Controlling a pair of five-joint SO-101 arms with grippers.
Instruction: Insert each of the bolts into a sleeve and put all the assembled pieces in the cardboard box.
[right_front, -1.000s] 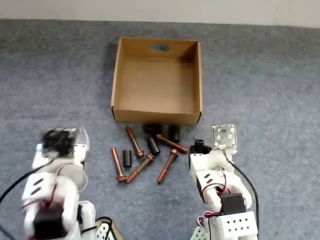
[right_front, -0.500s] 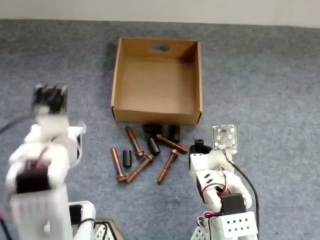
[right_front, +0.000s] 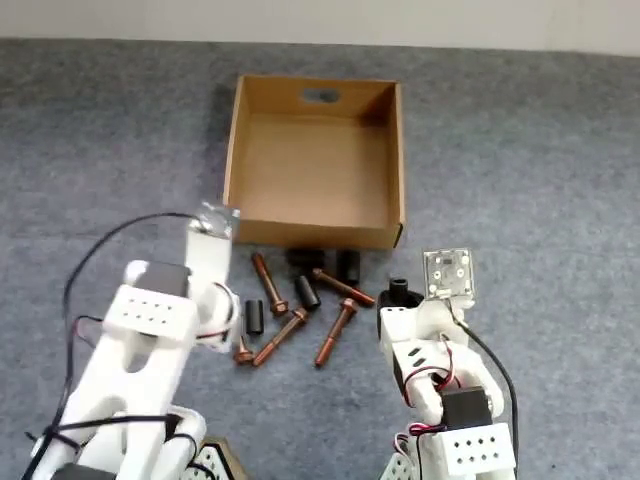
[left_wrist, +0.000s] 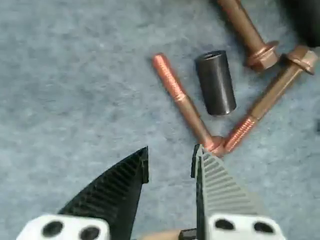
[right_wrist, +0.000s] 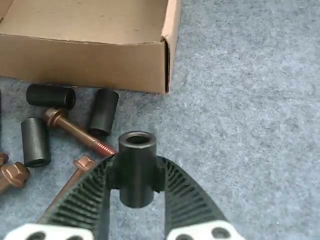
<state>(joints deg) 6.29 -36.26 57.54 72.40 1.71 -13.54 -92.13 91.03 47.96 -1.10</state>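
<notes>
Black sleeve is clamped in R gripper. L gripper is held narrowly open, empty, just beside a copper bolt; loose sleeve is seen alongside it, cardboard box nearby.

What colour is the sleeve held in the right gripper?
Black. The sleeve shows best in the right wrist view.

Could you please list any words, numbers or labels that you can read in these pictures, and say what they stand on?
There are none to read. The cardboard box is plain, and the bolts and sleeves show no legible marks.
</notes>
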